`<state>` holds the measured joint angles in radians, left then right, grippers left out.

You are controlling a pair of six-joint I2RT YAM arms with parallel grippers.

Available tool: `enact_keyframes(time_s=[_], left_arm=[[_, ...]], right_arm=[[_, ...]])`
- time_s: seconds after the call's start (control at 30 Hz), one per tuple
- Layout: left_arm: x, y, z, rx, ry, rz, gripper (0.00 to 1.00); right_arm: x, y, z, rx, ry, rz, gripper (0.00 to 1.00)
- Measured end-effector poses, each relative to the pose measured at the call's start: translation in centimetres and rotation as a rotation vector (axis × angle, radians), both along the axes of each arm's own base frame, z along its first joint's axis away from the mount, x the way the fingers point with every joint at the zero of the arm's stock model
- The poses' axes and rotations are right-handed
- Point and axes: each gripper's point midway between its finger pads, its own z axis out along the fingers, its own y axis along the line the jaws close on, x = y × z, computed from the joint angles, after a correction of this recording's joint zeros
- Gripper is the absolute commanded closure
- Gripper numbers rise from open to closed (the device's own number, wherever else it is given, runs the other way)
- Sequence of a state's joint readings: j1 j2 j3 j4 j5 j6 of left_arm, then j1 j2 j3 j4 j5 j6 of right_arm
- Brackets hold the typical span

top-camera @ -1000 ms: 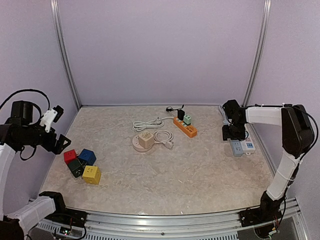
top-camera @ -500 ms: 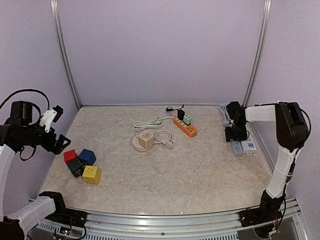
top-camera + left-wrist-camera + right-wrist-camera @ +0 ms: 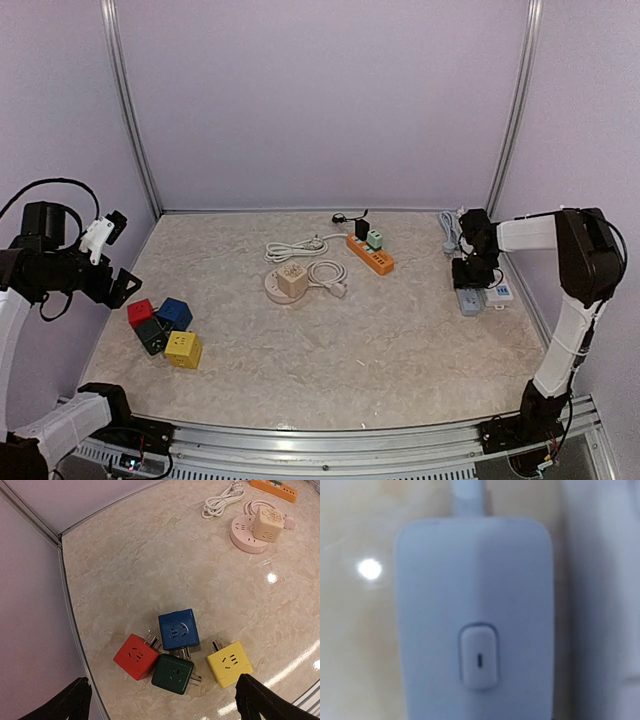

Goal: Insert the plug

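Two arms were in view from above, one at each side of the table (image 3: 400,340).

1. Left side. My left gripper (image 3: 162,690) hung raised by the left wall. Its fingers (image 3: 70,702) were spread fully apart with nothing between them. Under it lay four cube plugs in a tight cluster: red (image 3: 136,656), blue (image 3: 178,629), green (image 3: 172,673) and yellow (image 3: 229,663). Metal prongs showed between them. The green one touched the red one, and the yellow one lay just beside the green.

2. Right side. My right gripper (image 3: 472,270) was down low at the far end of the grey strip (image 3: 468,300), which lay flat near the right wall. A white strip (image 3: 497,293) lay just beside it. The wrist camera was filled by the grey strip's end: its switch (image 3: 479,656) in the middle and its cable (image 3: 467,495) leaving at the top. My own fingers did not show there, so I could not tell whether that gripper was spread or pinching the strip.

3. Centre. A beige cube (image 3: 291,277) sat on a round socket (image 3: 272,292). An orange strip (image 3: 378,262) behind it carried a green plug (image 3: 375,238) and a black plug (image 3: 361,229).
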<state>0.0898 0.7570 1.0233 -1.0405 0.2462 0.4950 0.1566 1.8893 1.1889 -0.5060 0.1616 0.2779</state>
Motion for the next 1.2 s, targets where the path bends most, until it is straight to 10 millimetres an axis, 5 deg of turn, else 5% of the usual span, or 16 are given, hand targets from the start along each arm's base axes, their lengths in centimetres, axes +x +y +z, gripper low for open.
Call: enact_keyframes(time_s=[0.13,0.27,0.47,0.57,0.73,0.83,0.97,1.07,1.2], left_arm=[[0.0,0.0,0.0,0.0,0.0,0.0,0.01],[0.0,0.0,0.0,0.0,0.0,0.0,0.01],[0.0,-0.1,0.1,-0.001,-0.005,-0.002,0.01],[-0.1,-0.1,0.2,-0.002,-0.008,-0.003,0.01],[-0.1,-0.2,0.3,-0.008,-0.013,-0.003,0.01],[-0.1,-0.1,0.3,-0.014,-0.014,0.004,0.01],[-0.1,-0.1,0.4,-0.018,-0.015,0.009,0.01],[-0.1,0.0,0.4,-0.018,-0.015,0.012,0.01],[-0.1,0.0,0.4,-0.018,-0.016,0.012,0.01]], right_arm=[[-2.3,3.4,0.3,0.08,-0.008,0.047,1.0],[-6.1,8.0,2.7,0.143,-0.013,0.157,1.0],[-6.9,11.5,15.4,0.222,-0.365,0.268,1.0],[-8.5,15.8,22.7,0.276,-0.567,0.425,1.0],[-11.4,23.8,27.3,0.34,-0.681,0.7,1.0],[-14.9,31.2,26.3,0.329,-0.648,0.95,1.0],[-20.9,39.3,21.4,0.255,-0.549,1.298,1.0],[-25.1,42.2,15.5,0.174,-0.422,1.518,1.0],[-27.5,41.7,8.3,0.079,-0.226,1.67,1.0]])
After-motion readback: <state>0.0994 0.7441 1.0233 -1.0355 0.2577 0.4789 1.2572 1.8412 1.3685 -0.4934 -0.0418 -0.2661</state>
